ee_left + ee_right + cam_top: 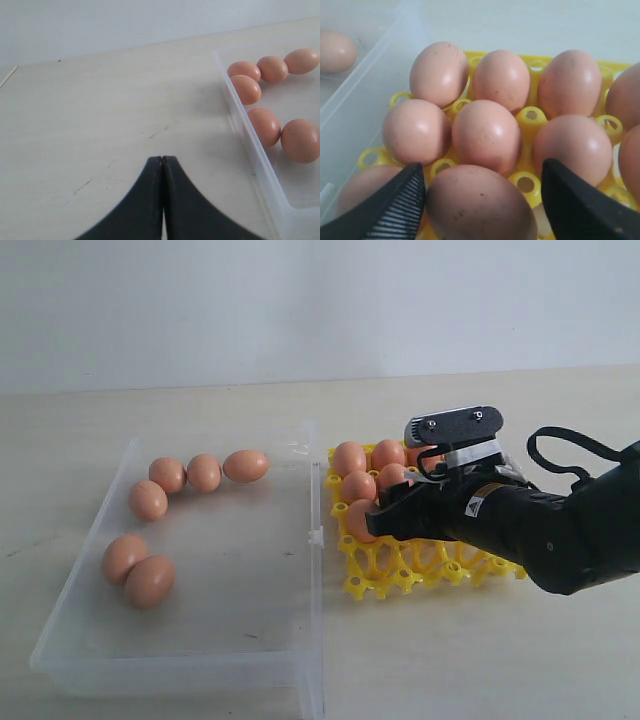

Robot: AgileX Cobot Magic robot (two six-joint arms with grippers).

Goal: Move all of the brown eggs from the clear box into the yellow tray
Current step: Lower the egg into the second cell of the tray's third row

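The right fingers (395, 210) stood spread on either side of one brown egg (480, 205), which sat one cup in from the edge of the yellow tray (527, 127). One finger lay just beside the shell. The other stood clear of it, with yellow plastic showing in the gap, so the egg was not pinched. Beyond that egg, more brown eggs (485, 135) filled the neighbouring cups in close rows, shell nearly against shell.

In the exterior view the right arm (560, 530) reached in from the right, low over the tray, with its fingers at an egg in the second column from the clear box (312, 570). The tray lay on the bench (500, 660), just beside the box's right wall.

Six brown eggs lay inside the clear box. Three were in a row by the far wall, one sat just in front of that row toward the left wall, and two touched each other farther forward by the same wall.

The left fingers (145, 210) were pressed together with nothing between them. They hung over bare bench just outside the box's wall, and all six of the box's eggs showed in the left wrist view.
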